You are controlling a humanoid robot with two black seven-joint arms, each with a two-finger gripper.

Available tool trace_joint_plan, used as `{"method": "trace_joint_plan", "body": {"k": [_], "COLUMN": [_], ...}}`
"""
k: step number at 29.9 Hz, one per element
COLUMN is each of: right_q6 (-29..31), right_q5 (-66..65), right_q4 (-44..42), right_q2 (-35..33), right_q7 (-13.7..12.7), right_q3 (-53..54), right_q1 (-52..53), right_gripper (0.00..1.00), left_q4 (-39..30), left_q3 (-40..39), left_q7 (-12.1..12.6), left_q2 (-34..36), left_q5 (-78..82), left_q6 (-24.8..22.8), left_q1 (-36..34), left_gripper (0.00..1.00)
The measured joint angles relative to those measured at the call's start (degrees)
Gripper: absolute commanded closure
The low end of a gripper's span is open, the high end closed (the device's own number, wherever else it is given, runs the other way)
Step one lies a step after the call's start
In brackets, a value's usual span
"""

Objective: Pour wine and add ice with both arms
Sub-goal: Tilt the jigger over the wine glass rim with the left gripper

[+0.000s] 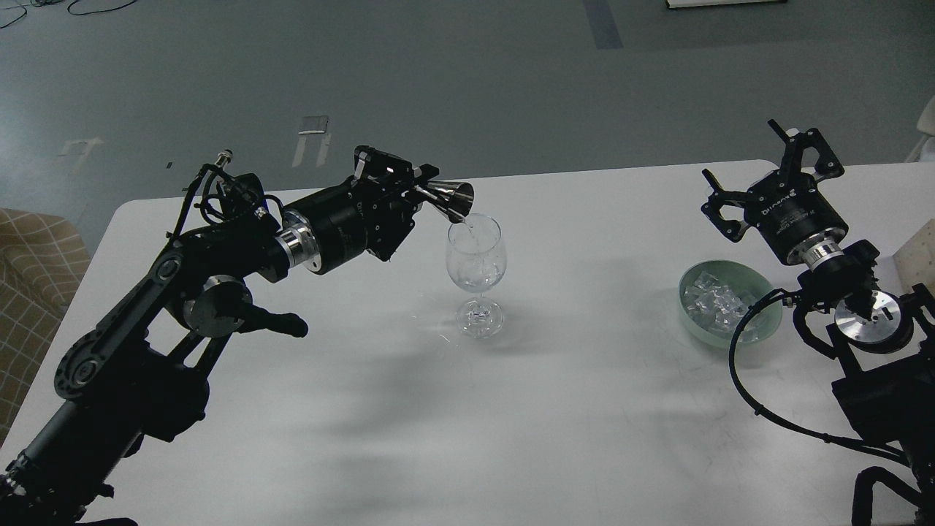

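Pouring clear wine (473, 232) from small steel jigger (447, 198), pinched in left gripper (418, 190), into clear stemmed glass (476, 274); right gripper (760, 179) spread, empty; clear ice cubes (714, 298) waiting in pale-green bowl (760, 325).

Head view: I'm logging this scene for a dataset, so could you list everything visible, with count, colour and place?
wine glass: one, clear, stemmed, table centre
jigger: one, silver, tipped over the glass rim
wine: thin clear stream into the glass
bowl: one, pale green, right of the glass
ice: heap of clear cubes, in the bowl
table: one, white
chair: one, tan checked, far left
left gripper: black, shut on the jigger
right gripper: black, open, behind the bowl
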Motion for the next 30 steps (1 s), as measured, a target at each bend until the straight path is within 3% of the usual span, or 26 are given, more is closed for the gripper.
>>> {"method": "trace_joint_plan", "body": {"k": [20,30], "right_q6": [0.0,0.0], "right_q5": [0.0,0.0], "right_q4": [0.0,0.0], "right_q2": [0.0,0.0], "right_q7": [0.0,0.0], "right_q3": [0.0,0.1], "right_q1": [0.0,0.1], "right_gripper": [0.0,0.0], "left_q4": [-2.4,-4.7], "left_q3": [1.1,1.1], "left_q7": [3.5,3.7], "left_q2": [1.0,2.5], "left_q5": [8.8,9.8], "left_q6": [-0.3,-0.3], "left_q1": [-2.9,-3.6], "left_gripper": [0.8,0.8]}}
